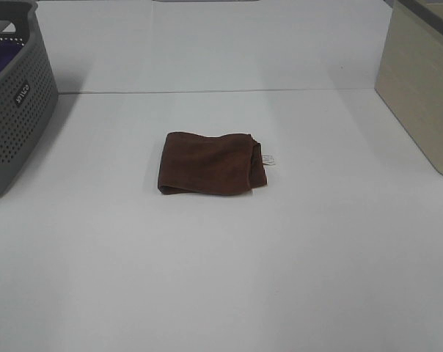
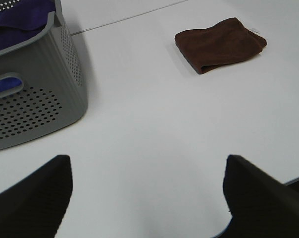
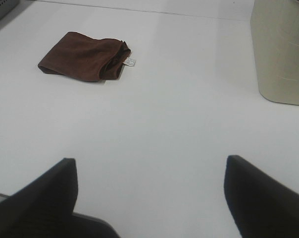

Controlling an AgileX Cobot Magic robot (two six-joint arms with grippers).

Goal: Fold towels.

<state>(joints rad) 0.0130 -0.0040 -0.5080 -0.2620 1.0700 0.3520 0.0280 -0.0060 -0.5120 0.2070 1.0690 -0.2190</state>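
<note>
A white table (image 1: 221,279) fills the scene. At its left edge stands a grey perforated laundry basket (image 1: 12,95) holding purple towels (image 2: 16,25); at the right stands a beige bin (image 1: 419,81). Near the middle of the table lies the brown towel (image 1: 210,163), already folded into a compact rectangle, its small white tag (image 1: 268,159) poking out at the right side. It sits well apart from both the basket and the bin.

Neither arm shows in the high view. The left gripper (image 2: 147,198) has its fingers spread wide over bare table, holding nothing, and the right gripper (image 3: 149,198) is likewise spread and empty, both well short of the towel.

The fold looks finished but loose at the tag end, where the layers bunch. A grip catching only the top layer there would likely peel the fold open, and a pinch coming in low could drag the whole bundle across the smooth surface.
</note>
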